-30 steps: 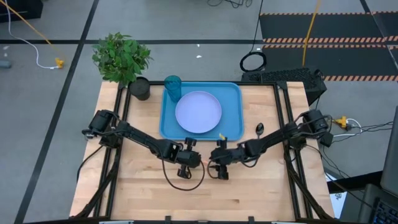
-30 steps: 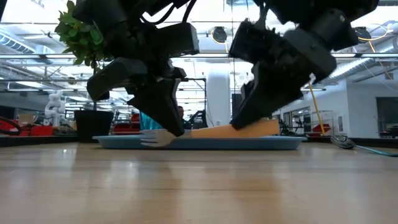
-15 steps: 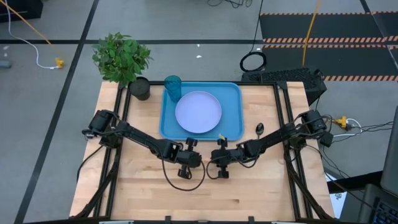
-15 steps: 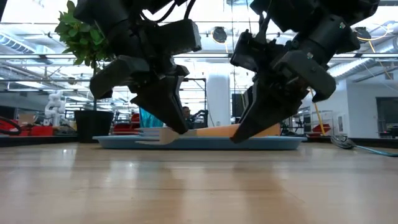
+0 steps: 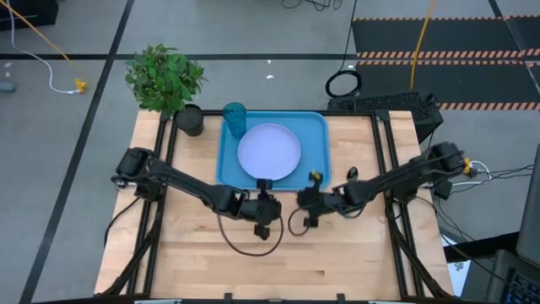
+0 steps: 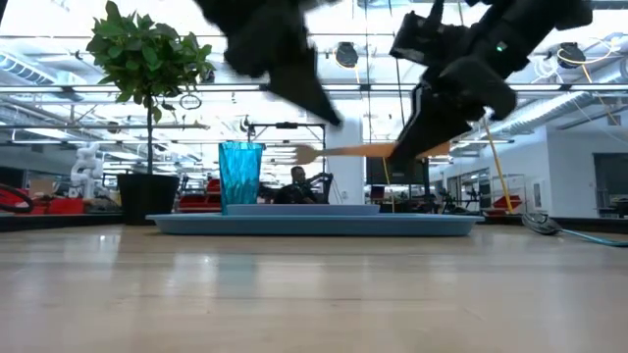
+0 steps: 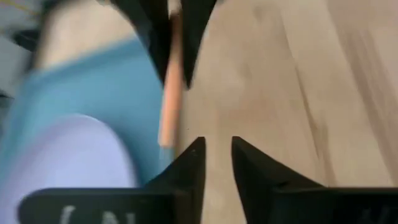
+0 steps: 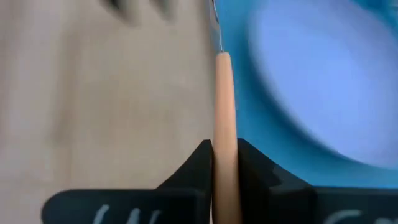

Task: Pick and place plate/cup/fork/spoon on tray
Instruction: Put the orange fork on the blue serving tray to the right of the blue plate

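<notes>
**Fork aloft by the handle**

The fork (image 8: 222,106) hangs level in the air at the tray's (image 5: 317,135) near edge, its orange handle pinched between my right gripper's (image 8: 225,163) fingers. It looks light, stiff and slim, likely to swivel, so I'd grip mid-handle. My left gripper (image 7: 216,155) hovers beside it, fingers narrowly parted and empty. Plate (image 5: 269,151) and cup (image 5: 234,118) sit on the tray; the spoon (image 5: 352,175) lies just beside it.
</notes>
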Robot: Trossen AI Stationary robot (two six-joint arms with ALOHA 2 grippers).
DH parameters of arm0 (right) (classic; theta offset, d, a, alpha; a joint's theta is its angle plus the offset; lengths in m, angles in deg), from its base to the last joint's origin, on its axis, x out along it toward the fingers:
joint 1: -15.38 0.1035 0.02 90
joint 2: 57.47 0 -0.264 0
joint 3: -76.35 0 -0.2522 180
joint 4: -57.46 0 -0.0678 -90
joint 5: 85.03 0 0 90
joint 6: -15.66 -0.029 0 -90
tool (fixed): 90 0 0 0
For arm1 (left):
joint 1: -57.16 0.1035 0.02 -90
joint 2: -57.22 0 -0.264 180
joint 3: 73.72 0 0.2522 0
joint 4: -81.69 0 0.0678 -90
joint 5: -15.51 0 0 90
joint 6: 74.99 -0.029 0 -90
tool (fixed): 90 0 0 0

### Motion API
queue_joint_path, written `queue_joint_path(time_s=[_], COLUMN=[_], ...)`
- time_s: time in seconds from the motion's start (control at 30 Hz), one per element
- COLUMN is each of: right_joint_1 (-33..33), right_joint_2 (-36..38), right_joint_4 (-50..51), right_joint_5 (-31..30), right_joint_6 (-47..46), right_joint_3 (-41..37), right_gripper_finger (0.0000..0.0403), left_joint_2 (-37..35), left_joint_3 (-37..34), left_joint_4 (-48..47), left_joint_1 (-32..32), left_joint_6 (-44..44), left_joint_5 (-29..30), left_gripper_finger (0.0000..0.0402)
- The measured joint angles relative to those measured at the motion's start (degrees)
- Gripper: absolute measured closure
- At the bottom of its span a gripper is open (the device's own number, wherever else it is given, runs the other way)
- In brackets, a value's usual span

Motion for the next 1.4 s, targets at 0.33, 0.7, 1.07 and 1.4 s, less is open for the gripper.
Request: queue_joint_path(time_s=[0.33,0.7,1.07,1.4], right_joint_1=[3.3,14.4,21.5,22.5], right_joint_2=[13.3,20.7,18.5,15.9], right_joint_4=[20.1,15.6,-2.4,-4.2], right_joint_5=[-16.3,-42.5,-59.1,-61.3], right_joint_6=[-10.2,-7.8,12.1,14.4], right_joint_3=[-0.1,-0.1,0.0,0.0], right_gripper_finger=[0.0370,0.0370,0.0369,0.0368], left_joint_2=[-10.3,-4.9,6.5,7.6], left_joint_3=[2.6,-2.9,-3.1,-3.0], left_joint_4=[5.1,33.8,64.8,76.2], left_joint_1=[1.4,5.8,9.2,9.3], left_joint_6=[1.4,0.9,0.8,0.9], left_joint_5=[4.8,-13.3,-16.4,-10.0], left_gripper_finger=[0.0257,0.0256,0.0242,0.0150])
